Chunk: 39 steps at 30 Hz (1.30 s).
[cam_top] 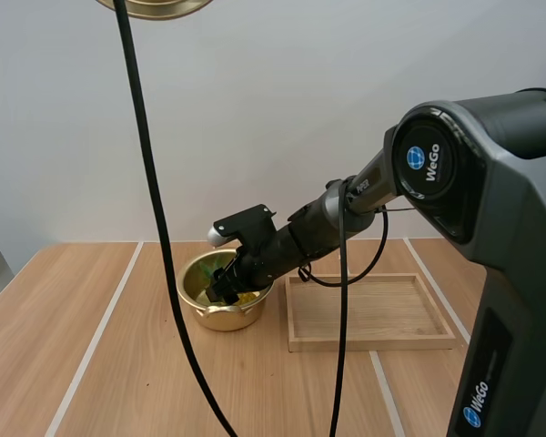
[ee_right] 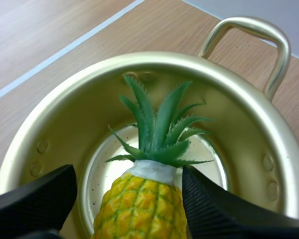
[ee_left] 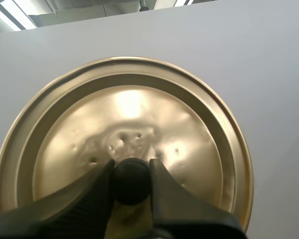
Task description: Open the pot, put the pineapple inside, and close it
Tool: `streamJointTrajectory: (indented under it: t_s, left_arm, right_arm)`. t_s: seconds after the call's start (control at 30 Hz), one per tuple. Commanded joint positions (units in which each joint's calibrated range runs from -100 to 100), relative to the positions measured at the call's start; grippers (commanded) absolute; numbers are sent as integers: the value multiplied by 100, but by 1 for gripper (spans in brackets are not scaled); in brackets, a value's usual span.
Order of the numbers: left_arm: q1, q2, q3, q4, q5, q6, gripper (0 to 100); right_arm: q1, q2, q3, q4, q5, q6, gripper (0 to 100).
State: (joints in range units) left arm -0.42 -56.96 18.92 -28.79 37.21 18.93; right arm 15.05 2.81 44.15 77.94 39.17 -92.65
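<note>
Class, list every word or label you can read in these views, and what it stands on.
"WeGo": right arm's shoulder joint.
"WeGo": right arm's lower column.
White lettering on its forearm: too small to read.
Pot, lid, pineapple: no text.

Robot-manipulation lab bench. Wood-grain table (cam_top: 64,364) ruled with white lines; plain white wall (cam_top: 328,100) behind. WeGo-branded right arm (cam_top: 491,209) over it. Toy pineapple (ee_right: 139,209), brass-coloured pot (ee_right: 269,164).

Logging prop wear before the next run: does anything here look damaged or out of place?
The lid has small dents and pits around its knob, where the left end effector pinches it. The pot stands upright, the pineapple crown-first inside it; nothing spilled.
</note>
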Motion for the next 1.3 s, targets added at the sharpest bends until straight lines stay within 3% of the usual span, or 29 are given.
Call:
streamJointTrajectory:
  t_s: [0.0, 0.43, 0.67, 1.27]
  left_arm:
    - [-18, -30, -25, -52, -137, -54, 0]
    - [-18, -30, -25, -52, -137, -54, 0]
    - [-18, -30, -25, -52, -137, -54, 0]
    - [-18, -30, -25, -52, -137, -54, 0]
  right_arm:
    - [6, -276, -23, 105, -33, -25, 100]
    - [6, -1677, -456, 105, -74, -14, 100]
    - [-10, -2412, -526, 57, -1215, 95, 100]
    - [-969, -4133, -526, 57, -1792, 243, 100]
